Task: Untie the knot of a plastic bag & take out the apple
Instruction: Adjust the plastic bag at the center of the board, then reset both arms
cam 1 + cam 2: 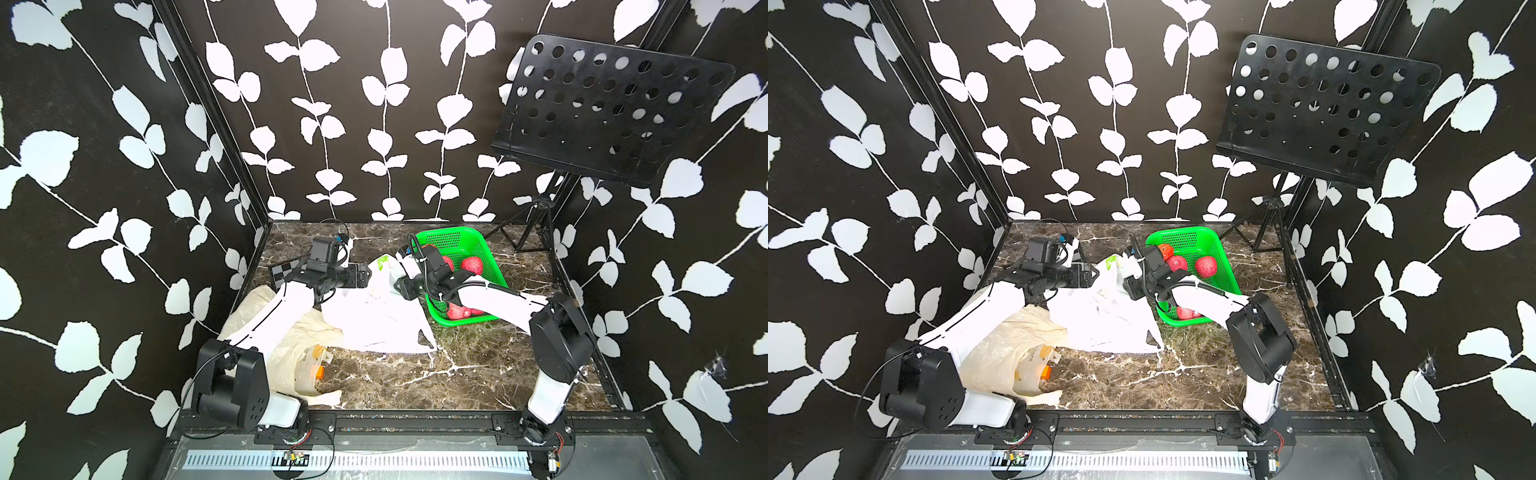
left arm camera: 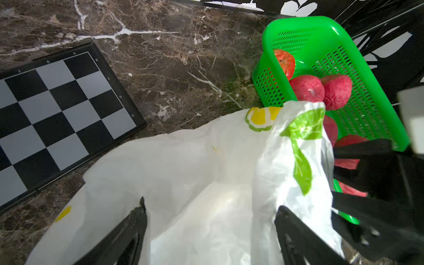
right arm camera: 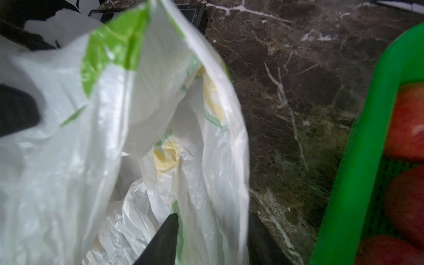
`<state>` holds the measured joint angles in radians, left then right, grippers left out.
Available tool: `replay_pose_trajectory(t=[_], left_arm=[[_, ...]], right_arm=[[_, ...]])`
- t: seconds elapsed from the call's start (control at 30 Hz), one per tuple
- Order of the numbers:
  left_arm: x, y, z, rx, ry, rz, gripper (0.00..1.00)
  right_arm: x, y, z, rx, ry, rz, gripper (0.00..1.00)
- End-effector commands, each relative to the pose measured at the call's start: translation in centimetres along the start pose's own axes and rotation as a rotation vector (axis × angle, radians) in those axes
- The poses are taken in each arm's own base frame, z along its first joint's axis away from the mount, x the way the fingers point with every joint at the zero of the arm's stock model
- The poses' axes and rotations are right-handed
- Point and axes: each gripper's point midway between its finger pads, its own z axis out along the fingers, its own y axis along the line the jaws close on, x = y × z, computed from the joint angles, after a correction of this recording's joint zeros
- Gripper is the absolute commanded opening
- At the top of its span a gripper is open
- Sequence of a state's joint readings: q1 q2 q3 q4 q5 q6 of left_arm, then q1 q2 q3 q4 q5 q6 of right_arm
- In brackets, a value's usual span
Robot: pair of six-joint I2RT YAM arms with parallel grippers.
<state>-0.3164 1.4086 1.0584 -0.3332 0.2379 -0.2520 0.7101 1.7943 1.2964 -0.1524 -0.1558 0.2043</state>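
White plastic bag (image 2: 183,160) between the wide-spread left gripper (image 2: 211,204), right gripper (image 3: 213,215) part-open astride the bag's edge

Both top views bright and even, lit from overhead, sharp, soft shadows only, wide-angle bending toward the frame edges. Right wrist view is soft: white bag (image 3: 68,160) close up, blurred and greyish, green basket (image 3: 358,149) rim defocused. Left wrist view crisper, nearest foreground smeared.
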Motion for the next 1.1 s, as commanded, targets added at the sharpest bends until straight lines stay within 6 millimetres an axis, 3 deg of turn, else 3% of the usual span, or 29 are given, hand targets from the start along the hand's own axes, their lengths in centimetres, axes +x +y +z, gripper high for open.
replay_pose_trajectory(t=[0.0, 0.13, 0.27, 0.37, 0.5, 0.6, 0.7, 0.93, 0.97, 1.07], left_arm=[[-3.5, -1.2, -1.7, 0.031, -0.128, 0.041, 0.92], [-8.3, -2.4, -5.3, 0.042, -0.344, 0.091, 0.97], [-10.3, -0.7, -8.2, -0.085, -0.489, 0.155, 0.99], [-9.6, 3.0, -9.0, -0.288, -0.493, 0.197, 0.99], [-7.1, 9.3, -9.4, -0.546, -0.44, 0.208, 0.99], [-4.9, 13.6, -9.1, -0.61, -0.438, 0.157, 0.99], [-3.2, 16.6, -7.9, -0.629, -0.447, 0.134, 0.99], [-1.0, 18.2, -4.4, -0.634, -0.39, 0.243, 0.99], [-0.8, 18.4, -3.9, -0.628, -0.39, 0.247, 0.99], [-0.7, 18.4, -3.5, -0.608, -0.374, 0.248, 0.99]], right_arm=[[-4.1, -0.7, -4.7, 0.05, -0.107, -0.069, 0.57], [-5.6, -3.3, -9.2, 0.103, -0.201, -0.043, 0.76], [-6.1, -9.5, -14.2, 0.342, -0.263, -0.013, 0.86], [-4.3, -15.5, -17.5, 0.604, -0.261, 0.044, 0.93], [0.1, -23.2, -22.3, 0.973, -0.214, 0.154, 0.99], [3.4, -26.9, -25.1, 1.18, -0.199, 0.2, 0.99], [6.4, -29.5, -25.9, 1.271, -0.212, 0.231, 0.99], [13.2, -34.4, -25.5, 1.286, -0.124, 0.344, 1.0], [13.8, -34.9, -25.2, 1.277, -0.122, 0.346, 1.0], [13.3, -34.5, -24.1, 1.189, -0.159, 0.33, 1.0]])
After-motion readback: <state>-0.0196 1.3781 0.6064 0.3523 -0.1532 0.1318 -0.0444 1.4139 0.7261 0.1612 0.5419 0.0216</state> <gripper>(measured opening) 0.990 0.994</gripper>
